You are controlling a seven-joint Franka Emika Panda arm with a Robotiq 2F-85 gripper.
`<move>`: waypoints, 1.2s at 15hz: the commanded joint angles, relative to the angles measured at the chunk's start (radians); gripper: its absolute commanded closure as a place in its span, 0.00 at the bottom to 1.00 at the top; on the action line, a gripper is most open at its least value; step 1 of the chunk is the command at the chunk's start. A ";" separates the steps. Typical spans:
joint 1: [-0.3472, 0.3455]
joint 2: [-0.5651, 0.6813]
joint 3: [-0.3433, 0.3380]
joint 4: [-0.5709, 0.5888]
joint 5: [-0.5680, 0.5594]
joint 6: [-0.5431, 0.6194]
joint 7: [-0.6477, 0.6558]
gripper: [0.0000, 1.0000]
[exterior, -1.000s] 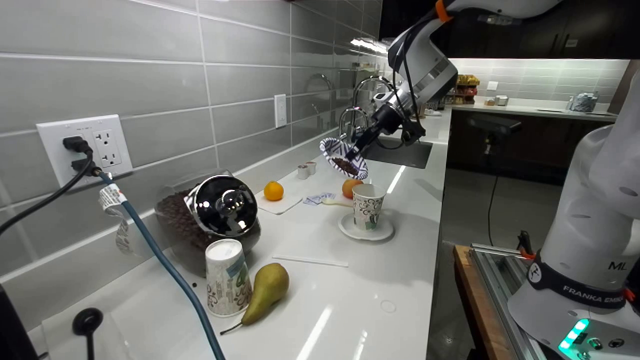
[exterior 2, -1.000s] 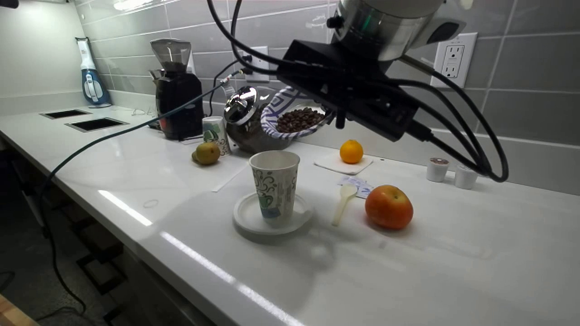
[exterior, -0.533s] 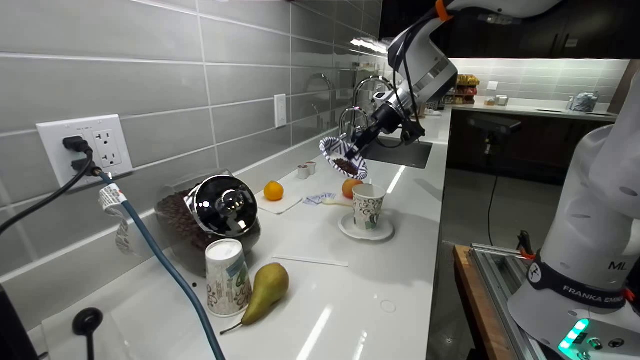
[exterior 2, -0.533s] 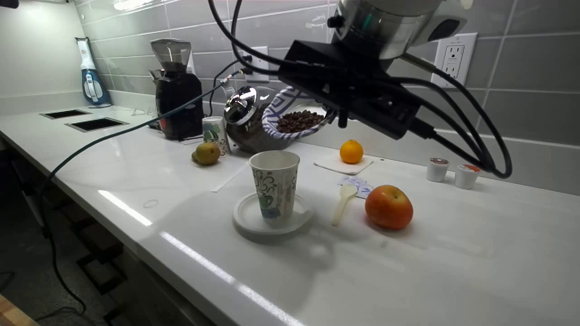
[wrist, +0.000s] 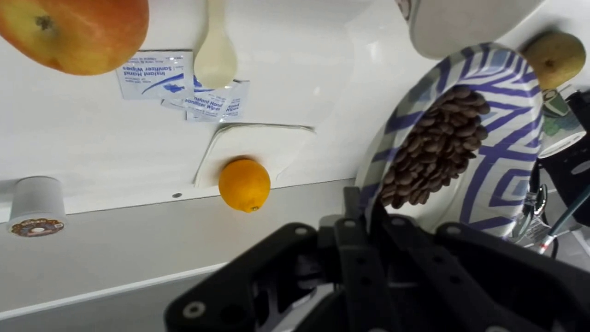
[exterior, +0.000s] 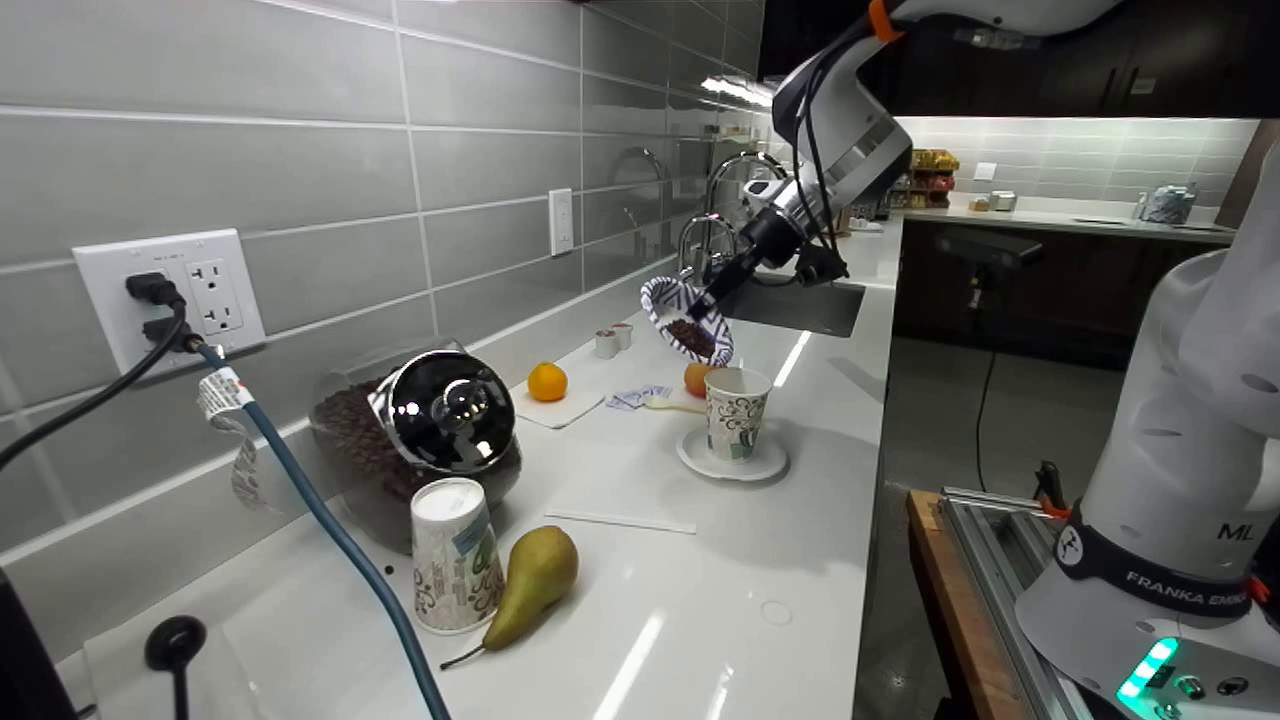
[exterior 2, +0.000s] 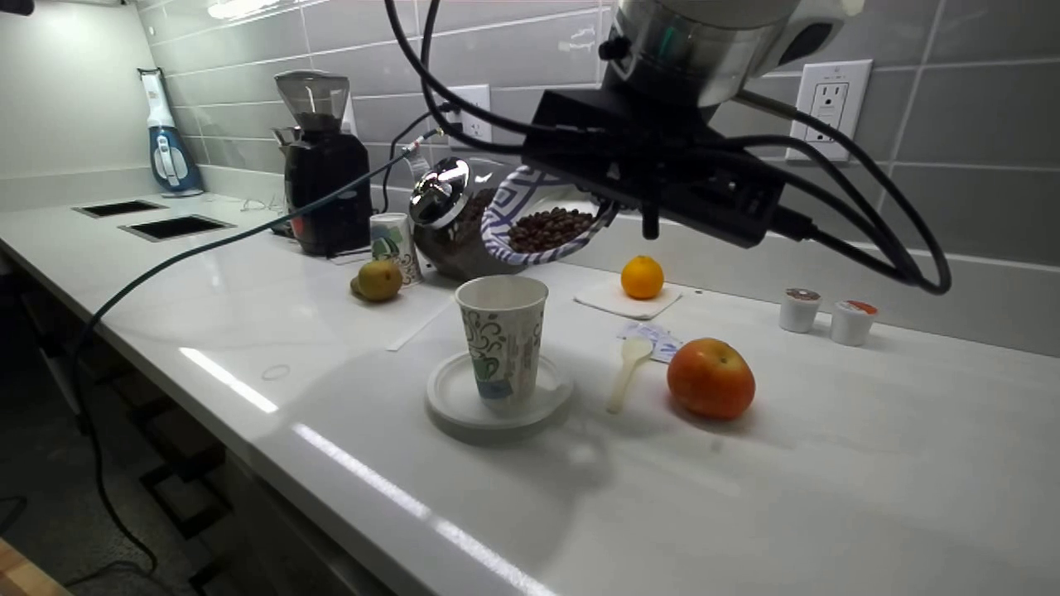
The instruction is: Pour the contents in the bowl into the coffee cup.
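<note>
So, the gripper (wrist: 365,211) has its fingers (wrist: 362,265) pinched nearly together, with just the rim of the bowl (wrist: 504,152) between them (bit blurry at the tips). The bowl sticks out past the fingertips, held in the air and tilted, beans (wrist: 435,143) heaped along its lower side. The cup (exterior 2: 501,335) stands upright on the plate (exterior 2: 445,397), lower than the bowl, which hangs closer to the wall (exterior: 290,170), near the cup's mouth. Spoon (exterior 2: 635,352) and apple (exterior 2: 710,378) lie near the plate, orange (exterior 2: 642,277) further back. In an exterior view the jar (exterior: 415,460) sits well apart from the bowl, and the counter (exterior: 760,560) runs past the plate to its front edge.
</note>
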 commanded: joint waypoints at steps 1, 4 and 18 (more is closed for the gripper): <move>0.007 -0.027 0.002 -0.034 0.064 0.018 -0.103 0.99; 0.007 -0.034 0.003 -0.048 0.101 0.016 -0.171 0.99; -0.006 -0.074 -0.002 -0.084 0.207 -0.026 -0.442 0.99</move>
